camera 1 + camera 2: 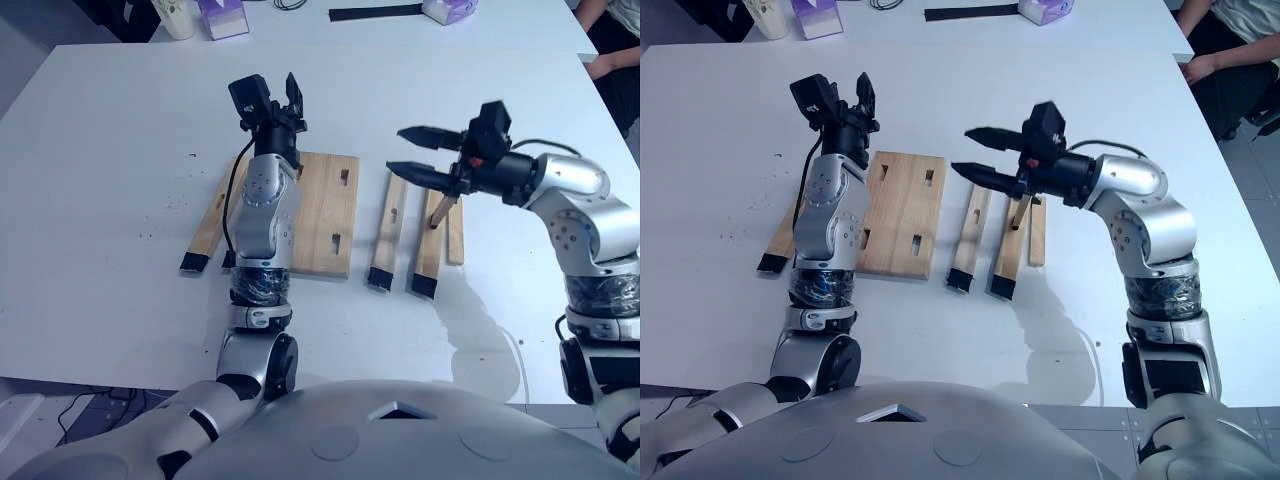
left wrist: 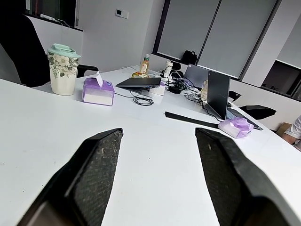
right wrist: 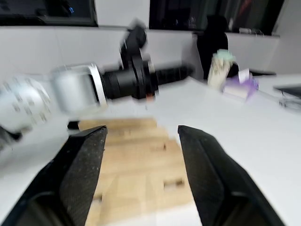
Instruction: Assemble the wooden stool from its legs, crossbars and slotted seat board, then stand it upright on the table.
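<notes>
On the white table [image 1: 100, 150], leftmost of the parts: one wooden leg [image 1: 207, 228] lies flat, with a black cap at its near end, just beside the left edge of the seat board [image 1: 325, 215]. The left arm crosses over that edge and hides what lies under it.

Above the board's far left corner the left gripper [image 1: 280, 88] is raised, fingers [image 2: 96, 176] spread wide, nothing between them.

The seat board lies flat, with two slots visible near its right side.

Right of the board and apart from it, a second leg [image 1: 388, 232] and a third leg [image 1: 430, 255] lie side by side, black caps toward the robot. A short stick [image 1: 438, 212] stands tilted on the third leg; cannot tell if it sits in a slot. A thin crossbar [image 1: 456, 238] lies just beside the third leg's right side.

Over the far ends of these two legs the right gripper [image 1: 397, 150] hovers, pointing toward the board, fingers apart and empty.

Far edge of the table: a cup [image 1: 175, 15], a purple tissue box [image 1: 222, 17], a black strip [image 1: 375, 12].
</notes>
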`<state>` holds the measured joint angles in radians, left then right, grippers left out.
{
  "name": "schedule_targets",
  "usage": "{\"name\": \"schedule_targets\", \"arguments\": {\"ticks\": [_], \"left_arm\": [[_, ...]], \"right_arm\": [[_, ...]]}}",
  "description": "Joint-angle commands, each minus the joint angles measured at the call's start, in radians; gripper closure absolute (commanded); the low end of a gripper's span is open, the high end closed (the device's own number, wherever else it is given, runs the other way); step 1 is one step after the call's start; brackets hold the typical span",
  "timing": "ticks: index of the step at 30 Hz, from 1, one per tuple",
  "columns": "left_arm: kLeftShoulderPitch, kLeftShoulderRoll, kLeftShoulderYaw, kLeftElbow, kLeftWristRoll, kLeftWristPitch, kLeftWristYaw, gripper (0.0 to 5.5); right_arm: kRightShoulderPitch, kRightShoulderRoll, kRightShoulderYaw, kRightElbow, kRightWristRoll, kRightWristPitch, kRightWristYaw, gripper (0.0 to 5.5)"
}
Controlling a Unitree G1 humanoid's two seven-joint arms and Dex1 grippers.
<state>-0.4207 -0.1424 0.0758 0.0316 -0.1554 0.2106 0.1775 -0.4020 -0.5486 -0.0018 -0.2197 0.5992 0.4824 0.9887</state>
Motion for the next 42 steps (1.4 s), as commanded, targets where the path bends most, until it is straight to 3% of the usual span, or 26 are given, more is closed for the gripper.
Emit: {"name": "schedule_targets", "arguments": {"ticks": [1,7,14,19,23,28,32,37,42], "left_arm": [[-0.008,-0.014,-0.01,0.007,0.001,0.007,-0.005,2.64],[-0.005,-0.026,-0.015,0.0,0.002,0.01,-0.008,2.64],[-0.007,-0.034,-0.011,-0.003,-0.003,0.009,-0.002,2.64],[0.001,-0.037,-0.011,-0.008,-0.002,0.012,0.005,2.64],[0.043,-0.05,-0.009,-0.047,0.007,-0.007,0.032,2.64],[0.174,-0.099,0.017,-0.24,-0.031,0.022,0.115,2.64],[0.266,-0.081,0.094,-0.401,-0.102,0.105,0.172,2.64],[0.281,-0.062,0.179,-0.565,-0.139,0.194,0.261,2.64],[0.35,-0.12,0.245,-0.747,-0.178,0.224,0.369,2.64]], "right_arm": [[-0.089,0.006,-0.045,-0.063,0.068,0.037,-0.036,2.72],[-0.02,-0.013,0.037,-0.013,-0.026,-0.027,0.003,2.72],[0.093,-0.002,0.154,0.275,-0.218,-0.211,0.057,2.72],[0.008,0.03,0.036,0.132,-0.034,-0.102,0.009,2.72],[-0.062,-0.046,-0.089,-0.052,0.181,0.095,-0.02,2.72],[0.348,-0.307,0.123,-0.274,-0.081,0.011,0.109,2.72],[0.577,-0.309,0.061,-0.375,-0.08,0.038,0.036,2.72],[0.661,-0.301,0.006,-0.371,-0.121,0.174,-0.14,2.72],[0.561,-0.292,0.003,-0.358,-0.132,0.365,-0.277,2.72]]}}
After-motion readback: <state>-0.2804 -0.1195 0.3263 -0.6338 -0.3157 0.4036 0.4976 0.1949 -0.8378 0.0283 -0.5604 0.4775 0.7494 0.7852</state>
